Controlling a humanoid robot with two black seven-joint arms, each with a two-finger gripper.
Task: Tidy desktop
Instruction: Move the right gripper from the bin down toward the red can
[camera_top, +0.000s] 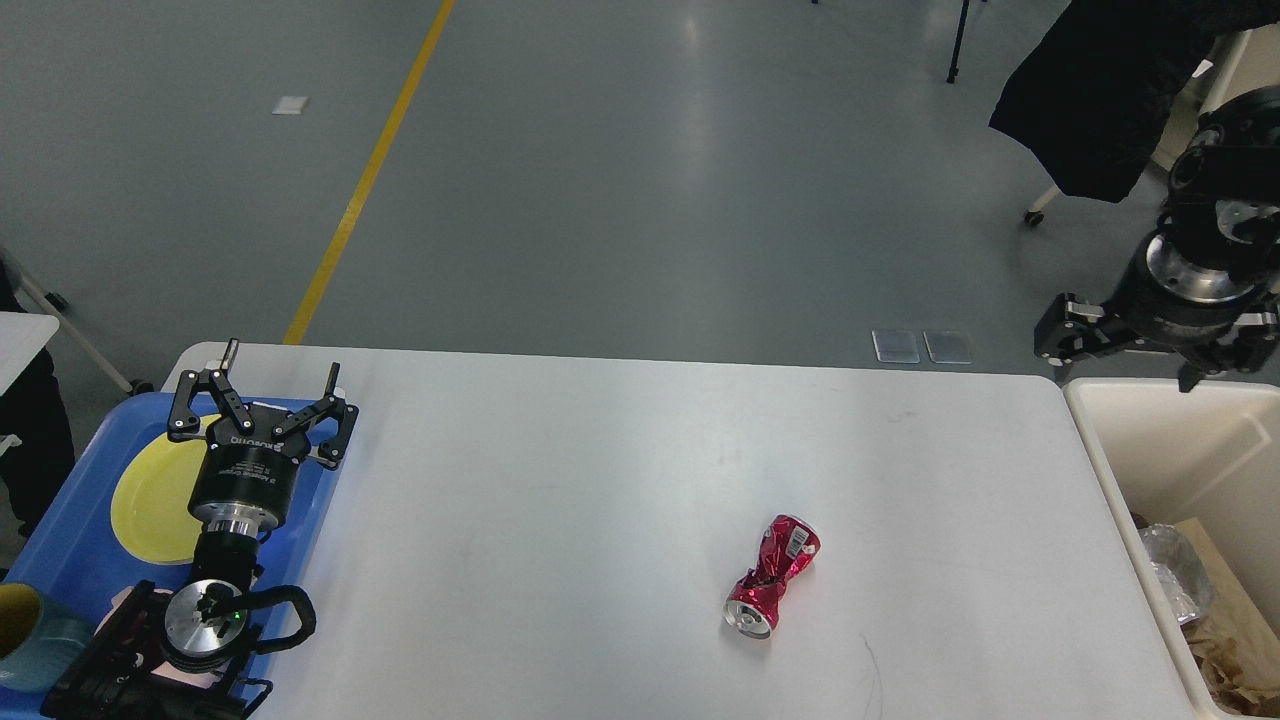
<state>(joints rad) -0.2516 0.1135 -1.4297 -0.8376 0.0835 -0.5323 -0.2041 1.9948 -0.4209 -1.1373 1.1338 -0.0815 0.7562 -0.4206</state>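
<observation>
Across the lower frame spreads the white table (600, 480), smooth, round-cornered, carrying a crushed red can (772, 577). Left gripper (262, 385) fingers stand apart; right gripper (1150, 340) fingers I cannot tell.

one crushed can (771, 576), one plate (152, 495), one cup (30, 638)

Black jointed left arm (215, 560) — silver wrist ring, a green light, white lettering, screw-studded black fingers (190, 400) — black cable looped beside.
</observation>
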